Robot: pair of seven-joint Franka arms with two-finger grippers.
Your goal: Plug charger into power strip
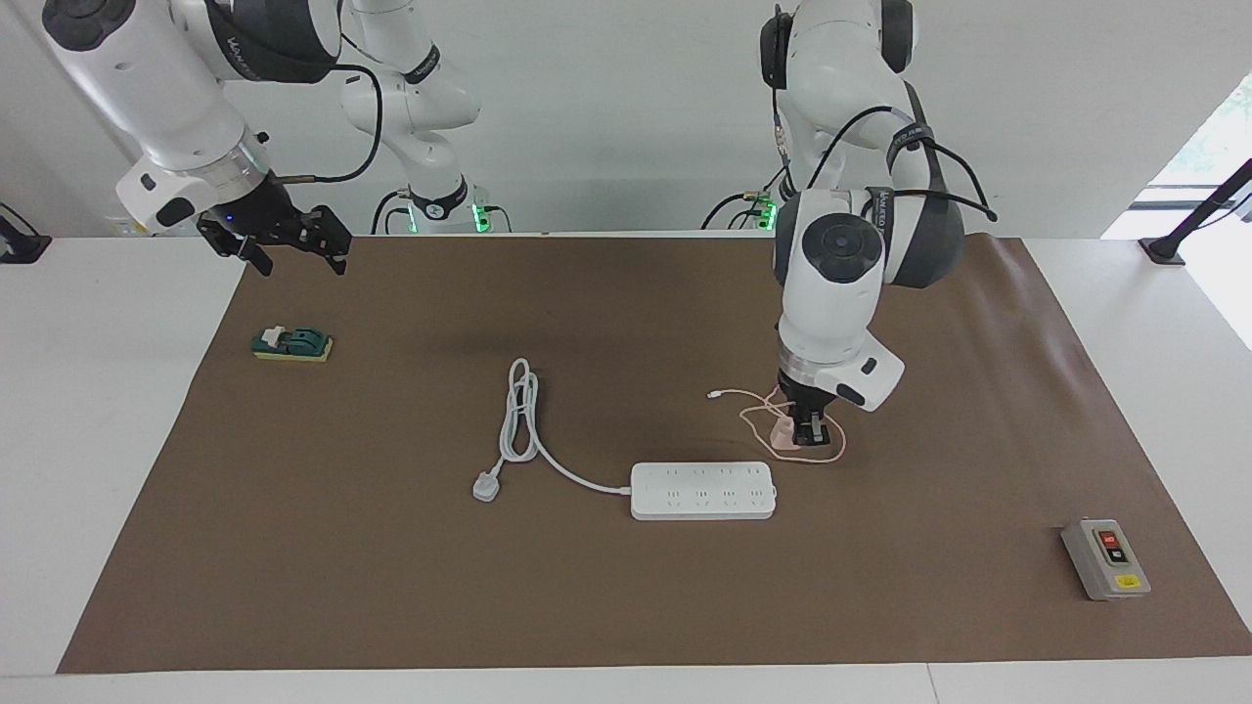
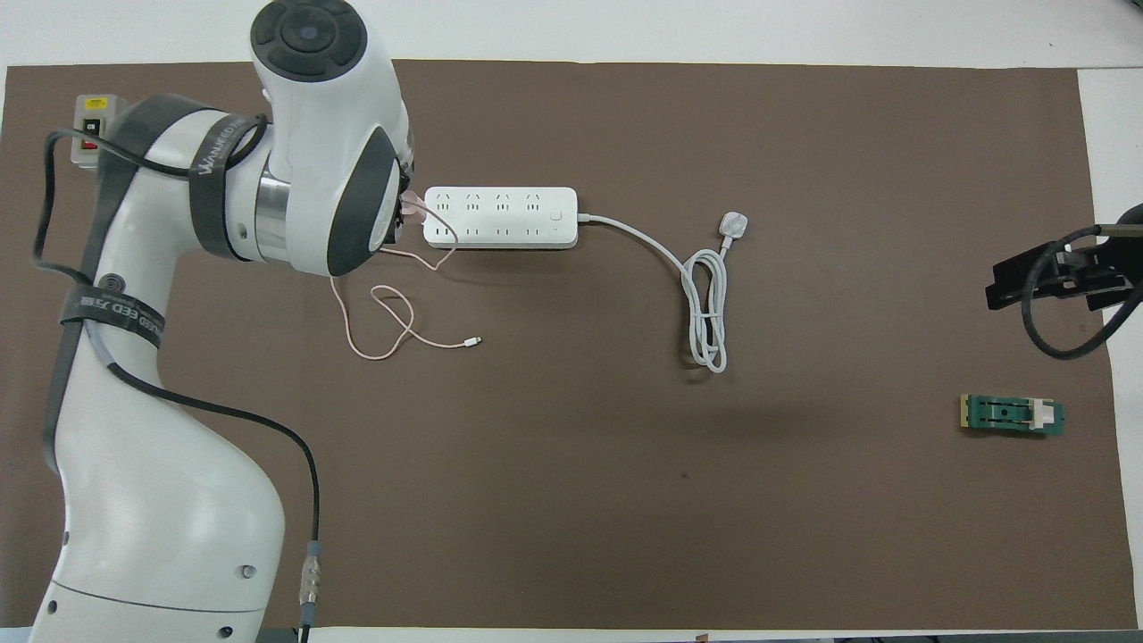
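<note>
My left gripper points straight down, shut on the pale-pink charger. It hangs low over the mat, by the end of the white power strip that lies toward the left arm's end of the table. In the overhead view the arm hides most of the hand, and only a corner of the charger shows at the edge of the power strip. The thin pink cable trails in loops on the mat to its white tip. My right gripper waits open in the air over the mat's edge.
The strip's thick white cord coils toward the right arm's end and ends in a white plug. A grey box with red and black buttons sits at the left arm's end. A green block on a yellow base lies below the right gripper.
</note>
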